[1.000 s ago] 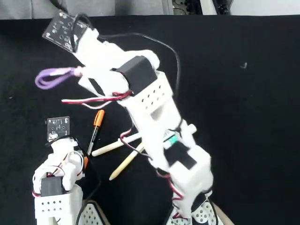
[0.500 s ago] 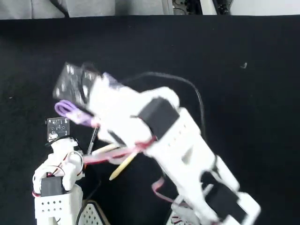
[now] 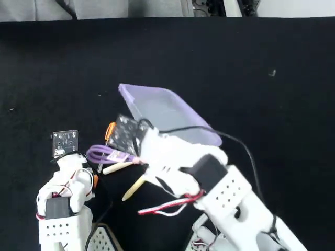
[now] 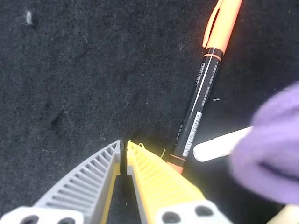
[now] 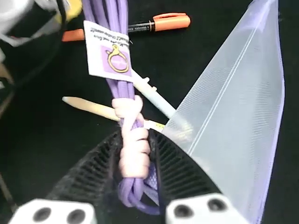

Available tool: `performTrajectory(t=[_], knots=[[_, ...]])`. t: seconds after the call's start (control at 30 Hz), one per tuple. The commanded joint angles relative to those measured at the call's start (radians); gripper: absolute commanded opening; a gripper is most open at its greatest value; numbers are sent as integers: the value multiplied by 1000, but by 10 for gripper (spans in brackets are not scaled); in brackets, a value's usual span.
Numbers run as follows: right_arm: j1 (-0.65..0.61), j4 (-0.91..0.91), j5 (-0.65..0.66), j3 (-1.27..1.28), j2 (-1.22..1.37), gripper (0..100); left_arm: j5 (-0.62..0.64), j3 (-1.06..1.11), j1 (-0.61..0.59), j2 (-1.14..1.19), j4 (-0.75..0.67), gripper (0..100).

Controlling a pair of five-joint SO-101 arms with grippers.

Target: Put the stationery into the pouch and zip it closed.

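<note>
**A:** Entry one?

**B:** Translucent lilac zip pouch [image 3: 167, 112], sitting around the middle of the black table [image 3: 272, 57]. I am judging it light, limp and prone to collapsing. Its mouth is needing to be held open.

**A:** Take-hold point?

**B:** The purple cord loop [image 5: 126, 56] with a white paper tag [image 5: 108, 55]. It is seemingly joined to a pouch corner. The right pincer [image 5: 134, 156] is clamping the cord's pink-wrapped neck. It is soft, so probably giving a secure grip, but poor for steering the pouch.

**A:** Entry two?

**B:** Orange-capped black marker pen [image 4: 205, 88] and two cream pencil-shaped sticks [image 3: 118, 167], lying toward the near left corner. I am judging them light, stiff, smooth and liable to roll, so mid-shaft is looking best.

**A:** Other arm?

**B:** The left pincer [image 4: 124, 156] is pointing down just beside the pen's end, fingers together on nothing.
</note>
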Motion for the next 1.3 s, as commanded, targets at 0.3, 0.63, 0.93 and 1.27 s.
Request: performTrajectory(t=[0.3, 0.63, 0.93, 1.27], knots=[[25, -574, 17, 607, -552, 11, -5, 24, -5, -5, 5, 31], [23, -755, -149, 863, -1095, 11, -5, 24, -5, -5, 5, 31], [28, -841, -152, 885, -1101, 11, -5, 24, -5, -5, 5, 31], [48, -1005, -322, 937, -1102, 11, -5, 24, -5, -5, 5, 31]])
